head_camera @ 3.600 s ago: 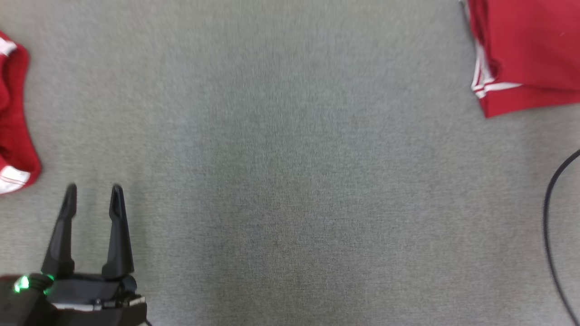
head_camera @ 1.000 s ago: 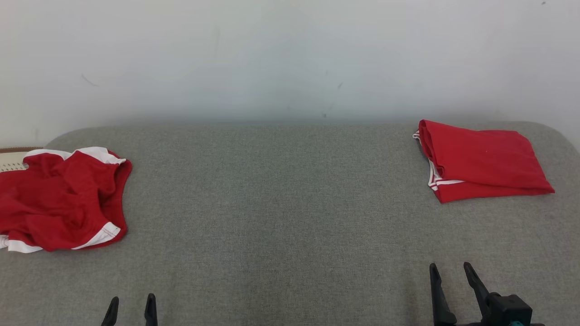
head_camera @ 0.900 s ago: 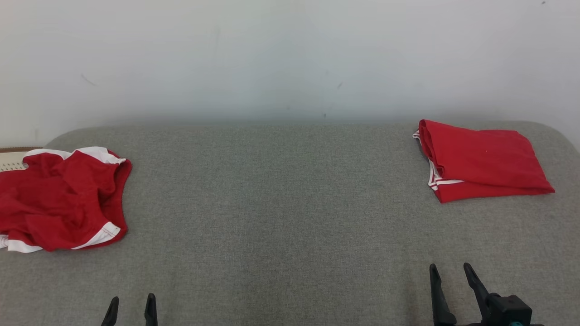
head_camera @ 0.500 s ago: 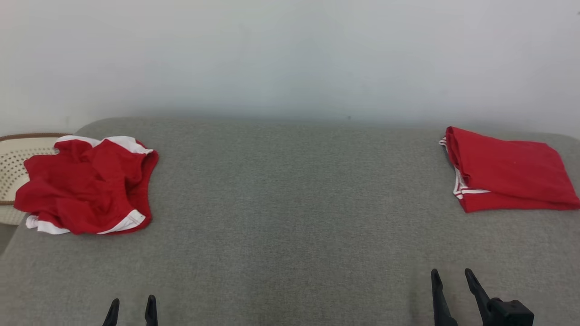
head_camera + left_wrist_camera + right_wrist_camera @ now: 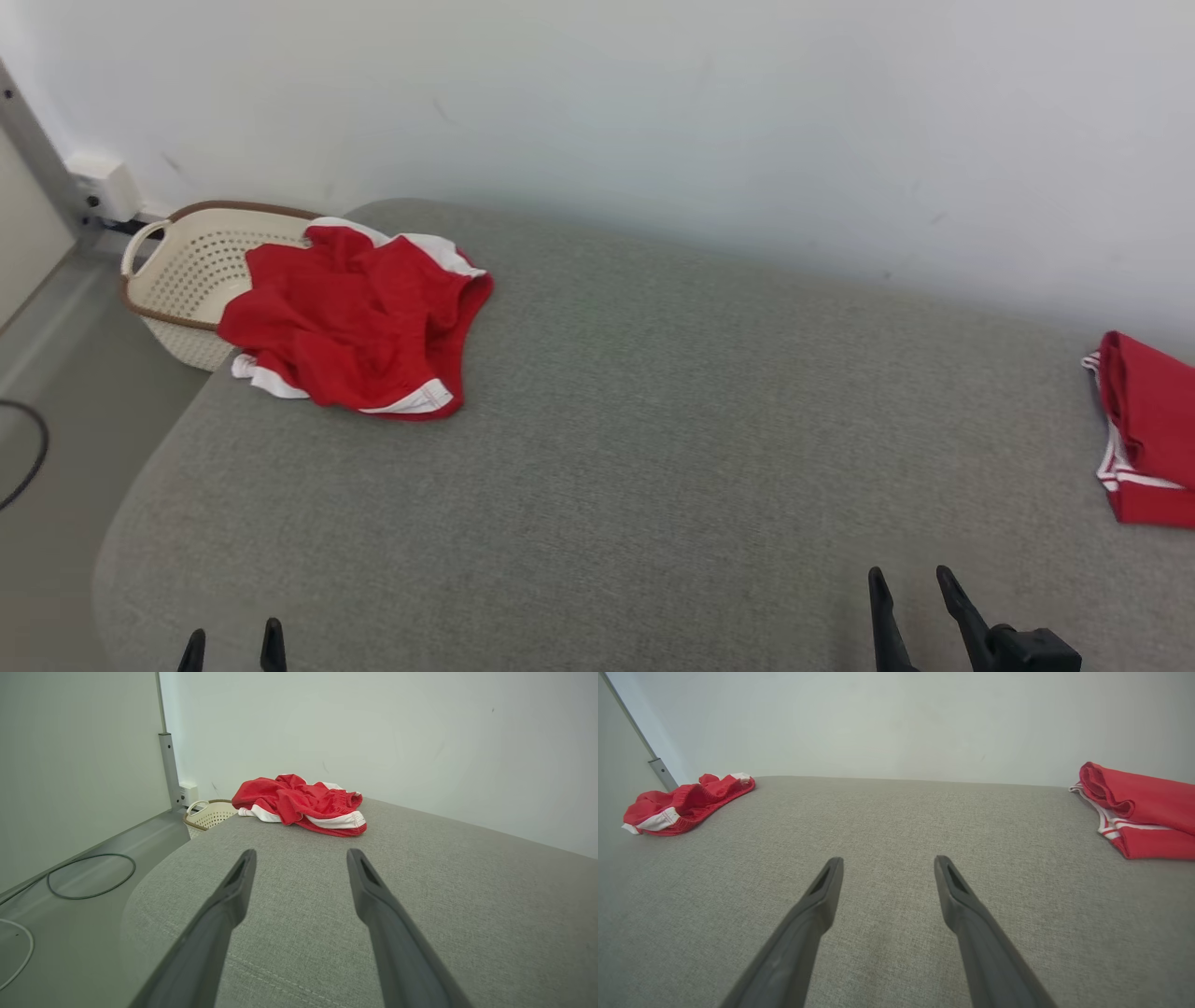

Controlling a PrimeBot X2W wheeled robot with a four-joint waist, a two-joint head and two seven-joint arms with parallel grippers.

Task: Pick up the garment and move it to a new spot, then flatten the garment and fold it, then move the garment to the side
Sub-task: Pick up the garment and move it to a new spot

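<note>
The left fingers (image 5: 232,896) stand spread apart with nothing between them, low over the grey fabric surface (image 5: 653,448) near its front left corner. The right fingers (image 5: 821,898) are likewise parted and empty, pointing across the middle of the surface. Ahead of the left fingers, and well apart from them, the crumpled red garment (image 5: 355,317) with white trim lies in a heap at the far left end of the surface, right at its edge. Just beside that edge a cream perforated basket (image 5: 182,271) with a brown rim stands on the floor (image 5: 56,485). A second red garment (image 5: 1153,411), folded flat with white stripes along one side, rests at the far right end, well apart from the right fingers. A dark cable (image 5: 88,877) loops on the floor at the left. A pale wall (image 5: 653,112) rises behind the surface.
</note>
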